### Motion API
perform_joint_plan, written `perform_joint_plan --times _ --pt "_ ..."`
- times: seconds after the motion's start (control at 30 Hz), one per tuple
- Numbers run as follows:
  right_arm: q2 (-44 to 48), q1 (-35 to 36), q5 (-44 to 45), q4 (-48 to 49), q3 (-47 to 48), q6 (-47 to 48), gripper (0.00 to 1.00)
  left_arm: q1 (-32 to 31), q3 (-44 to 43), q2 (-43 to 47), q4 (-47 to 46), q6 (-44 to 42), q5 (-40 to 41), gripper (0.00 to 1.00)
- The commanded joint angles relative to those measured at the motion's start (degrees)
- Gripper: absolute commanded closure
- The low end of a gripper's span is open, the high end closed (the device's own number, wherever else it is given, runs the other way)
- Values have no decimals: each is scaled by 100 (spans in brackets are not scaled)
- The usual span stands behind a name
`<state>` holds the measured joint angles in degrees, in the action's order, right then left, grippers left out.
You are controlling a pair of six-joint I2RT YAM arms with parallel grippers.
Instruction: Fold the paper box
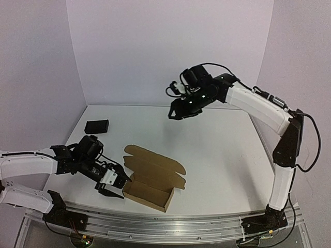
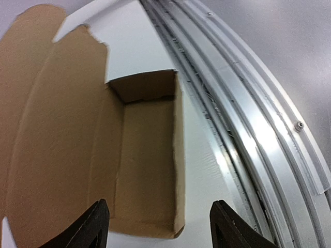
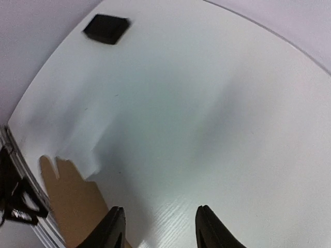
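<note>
The paper box is brown cardboard near the table's front edge, its tray part folded up with walls and its lid flap standing open and leaning back behind. In the left wrist view the tray lies just ahead of my fingers. My left gripper is open and empty, low at the box's left end, its jaws straddling the near corner without touching. My right gripper is open and empty, held high over the back middle of the table, far from the box. A corner of the lid flap shows in the right wrist view.
A small black rectangular block lies at the back left of the white table; it also shows in the right wrist view. Metal rails run along the table's front edge, right beside the box. Purple walls close in three sides.
</note>
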<state>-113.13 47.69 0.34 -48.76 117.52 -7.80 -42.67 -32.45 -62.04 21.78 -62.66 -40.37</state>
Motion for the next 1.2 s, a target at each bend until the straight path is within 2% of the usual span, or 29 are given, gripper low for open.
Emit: perform_joint_plan --times 0.0,0.1,0.27,0.37,0.5,0.63,0.77,0.97,1.17 --pt "-425 -558 -1151 38 -837 -918 57 -965 217 -354 -640 -369 655 29" --pt "-1187 -489 -1983 277 -966 -1315 63 -1378 331 -787 -1163 -20 1139 27" --pt "-1867 -230 -2981 1220 -1199 -1608 62 -1495 403 -1347 -1955 331 1555 34" --pt "-1953 -145 -3533 1861 -1581 -1950 62 -1498 436 -1525 -2272 432 1718 44" --pt "-1670 -88 -4105 3563 -2787 -2985 62 -1495 282 -1864 -2407 846 1720 58" --pt "-1478 56 -4186 4743 -3627 -3758 63 -1494 163 -2108 -2364 1000 1592 75" --pt "-1507 330 -4115 5059 -3613 -3891 65 -1490 6 -2273 -2346 1095 1588 86" --pt "-1452 548 -3832 5080 -3697 -3782 69 -1490 -207 -2410 -2445 1221 1665 92" --pt "-1117 998 -3203 5070 -4005 -2887 70 -1477 -332 -2502 -2483 1308 1694 95"
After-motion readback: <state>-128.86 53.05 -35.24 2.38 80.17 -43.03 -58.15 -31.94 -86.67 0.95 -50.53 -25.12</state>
